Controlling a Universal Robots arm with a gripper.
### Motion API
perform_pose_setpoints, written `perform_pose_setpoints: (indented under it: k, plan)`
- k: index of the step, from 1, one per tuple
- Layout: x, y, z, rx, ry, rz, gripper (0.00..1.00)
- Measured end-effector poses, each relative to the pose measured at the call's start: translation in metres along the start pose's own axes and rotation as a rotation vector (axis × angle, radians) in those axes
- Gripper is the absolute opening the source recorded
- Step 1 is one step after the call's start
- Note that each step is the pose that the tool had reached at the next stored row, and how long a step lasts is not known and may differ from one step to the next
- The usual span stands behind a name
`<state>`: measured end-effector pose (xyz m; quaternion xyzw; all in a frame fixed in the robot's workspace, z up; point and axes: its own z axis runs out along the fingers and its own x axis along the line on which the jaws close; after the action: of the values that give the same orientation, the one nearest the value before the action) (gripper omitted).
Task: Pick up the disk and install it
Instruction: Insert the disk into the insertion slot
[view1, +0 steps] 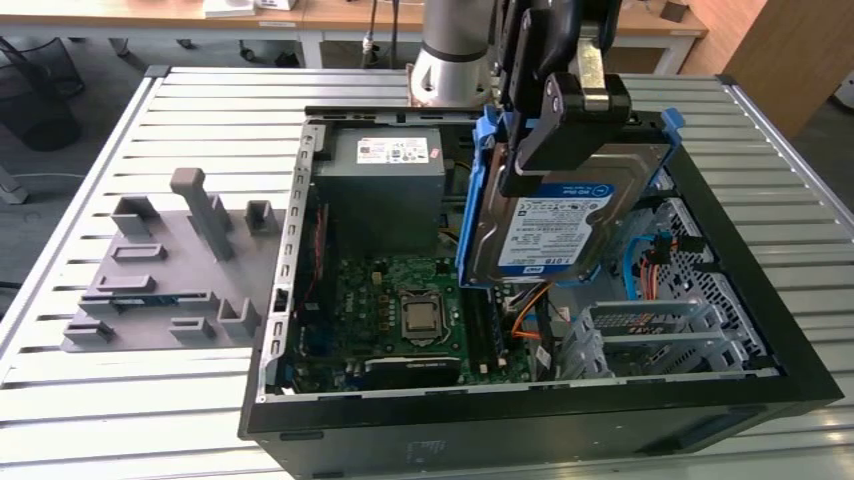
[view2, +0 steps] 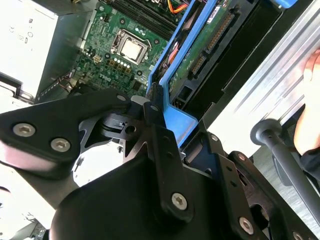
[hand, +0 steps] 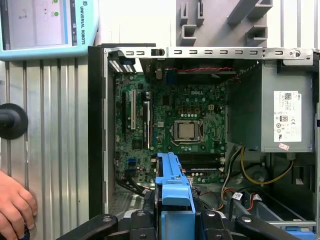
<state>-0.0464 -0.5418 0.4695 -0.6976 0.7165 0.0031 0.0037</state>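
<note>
Your black end effector (view1: 561, 150) is clamped shut on the upper edge of the disk (view1: 561, 235), so the pickup is done. Installing is not: the disk hangs nearly upright below the end effector, over the open computer case (view1: 534, 415), not yet seated. It is a flat silver metal slab with a smooth label and a blue plastic frame; the counter (view1: 160, 410) beneath is ribbed metal.

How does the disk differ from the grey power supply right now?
The disk is thin and flat; the power supply is a deep box. The disk stands tilted in the end effector over the open case; the power supply sits inside it. The disk has a blue frame and blue-and-white label; the power supply is grey with a white sticker. Both are rectangular.
</note>
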Motion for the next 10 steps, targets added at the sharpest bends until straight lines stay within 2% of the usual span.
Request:
perform_pose_setpoints:
  k: [10]
  plan:
    - [0.0000,-0.0013,0.0002,0.0001,0.0003,0.000,0.36]
